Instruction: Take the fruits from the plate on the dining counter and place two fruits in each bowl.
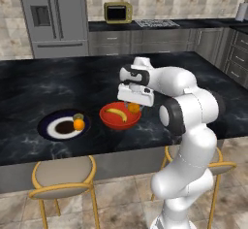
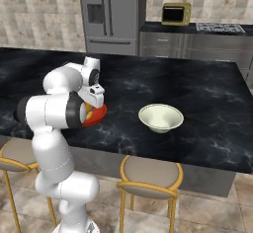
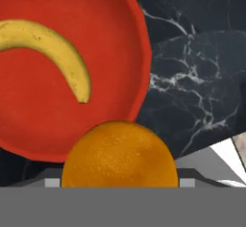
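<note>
Left base view: white robot arm reaches fwd over the dining counter (image 1: 43,87), a long black marble slab. Its gripper (image 1: 134,106) hangs just above the red bowl (image 1: 119,115), w/ an orange fruit (image 1: 134,108) showing right under the hand. A banana (image 1: 116,114) lies inside that bowl. To the left, apart from the bowl, sits the plate (image 1: 48,128), blue-rimmed, w/ a second orange (image 1: 79,124) and a small green fruit (image 1: 78,117) touching each other on its right side. Right base view: arm blocks most of the red bowl (image 2: 98,116); the cream bowl (image 2: 160,117) sits well apart to the right, nothing visible inside it. Hand view: the orange (image 3: 119,155) sits at the bottom betw. the fingertips, so the fingers look clenched on it, the tips themselves just visible at either side of the fruit. Banana (image 3: 53,53) lies curved across the red bowl's floor; the bowl rim (image 3: 144,62) passes just above the orange. Risk, as a judgement: the orange appears to sit over the rim edge rather than the bowl centre, so a release here could glance off the rim and roll away on the glossy slab. It could also land on the banana and bounce out.
</note>
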### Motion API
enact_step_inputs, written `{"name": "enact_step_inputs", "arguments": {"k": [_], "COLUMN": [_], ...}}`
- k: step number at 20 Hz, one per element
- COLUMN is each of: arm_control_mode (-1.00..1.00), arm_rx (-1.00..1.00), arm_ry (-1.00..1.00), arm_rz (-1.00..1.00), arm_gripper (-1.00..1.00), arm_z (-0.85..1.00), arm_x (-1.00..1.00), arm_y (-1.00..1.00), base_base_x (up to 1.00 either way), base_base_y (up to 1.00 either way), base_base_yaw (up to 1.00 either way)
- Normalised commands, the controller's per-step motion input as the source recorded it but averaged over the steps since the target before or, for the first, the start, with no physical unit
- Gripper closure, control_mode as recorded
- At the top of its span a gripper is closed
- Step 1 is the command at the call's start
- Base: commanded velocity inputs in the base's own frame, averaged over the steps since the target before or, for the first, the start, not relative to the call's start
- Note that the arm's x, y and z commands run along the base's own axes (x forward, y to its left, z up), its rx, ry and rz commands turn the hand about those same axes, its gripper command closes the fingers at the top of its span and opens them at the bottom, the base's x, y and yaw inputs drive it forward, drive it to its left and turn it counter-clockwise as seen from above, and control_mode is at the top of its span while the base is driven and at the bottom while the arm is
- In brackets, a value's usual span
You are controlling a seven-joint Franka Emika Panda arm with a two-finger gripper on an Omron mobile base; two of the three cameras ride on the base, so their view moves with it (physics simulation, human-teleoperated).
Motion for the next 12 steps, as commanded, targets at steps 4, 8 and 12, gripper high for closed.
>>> {"name": "enact_step_inputs", "arguments": {"k": [4,8,12], "arm_control_mode": [1.0,1.0,1.0], "arm_rx": [0.0,0.0,0.0], "arm_ry": [0.0,0.0,0.0], "arm_rz": [0.0,0.0,0.0], "arm_gripper": [1.0,1.0,1.0], "arm_z": [0.0,0.0,0.0], "arm_x": [0.0,0.0,0.0], "arm_y": [0.0,0.0,0.0], "base_base_x": [0.73,0.6,0.08], "base_base_y": [-0.29,-0.17,-0.04], "base_base_yaw": [0.09,0.05,0.0]}}
